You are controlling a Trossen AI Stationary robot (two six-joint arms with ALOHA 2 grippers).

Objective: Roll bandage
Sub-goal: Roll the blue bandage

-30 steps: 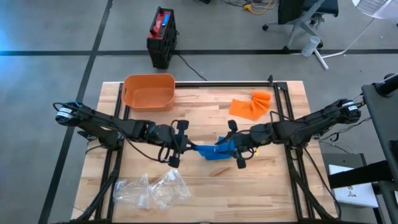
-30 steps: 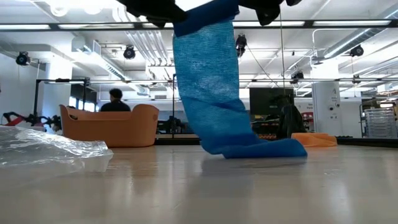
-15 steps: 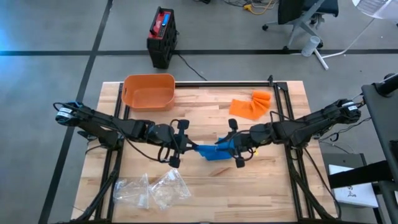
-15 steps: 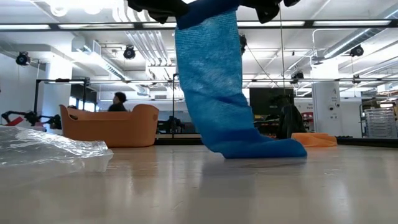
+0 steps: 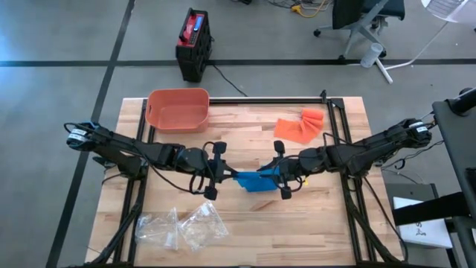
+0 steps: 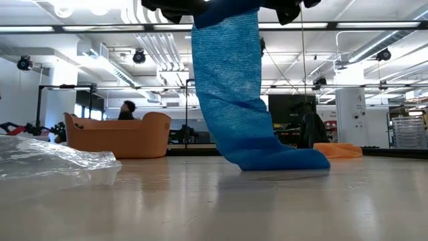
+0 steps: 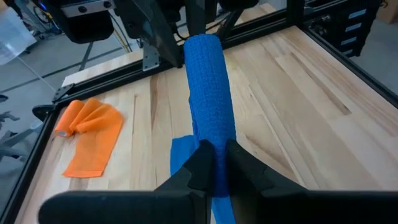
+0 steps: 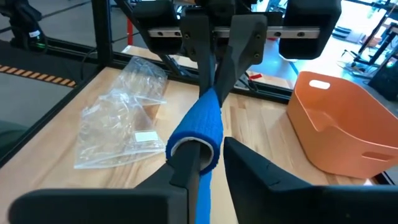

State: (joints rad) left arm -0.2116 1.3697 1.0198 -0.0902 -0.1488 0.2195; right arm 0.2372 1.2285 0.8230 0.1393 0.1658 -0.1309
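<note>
Wood table (image 5: 245, 231), blue bandage (image 5: 256, 182) midair

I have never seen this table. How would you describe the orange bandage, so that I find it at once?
Start at the wooden table and go to its far edge, where the orange tub stands near the left corner. The orange bandage lies flat toward the far right corner, beyond the right gripper. Unlike the blue bandage held up between the two grippers, it is loose, partly unrolled and untouched.

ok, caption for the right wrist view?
Blue bandage stretched between both grippers above the table, orange bin and plastic bags alongside.
</note>
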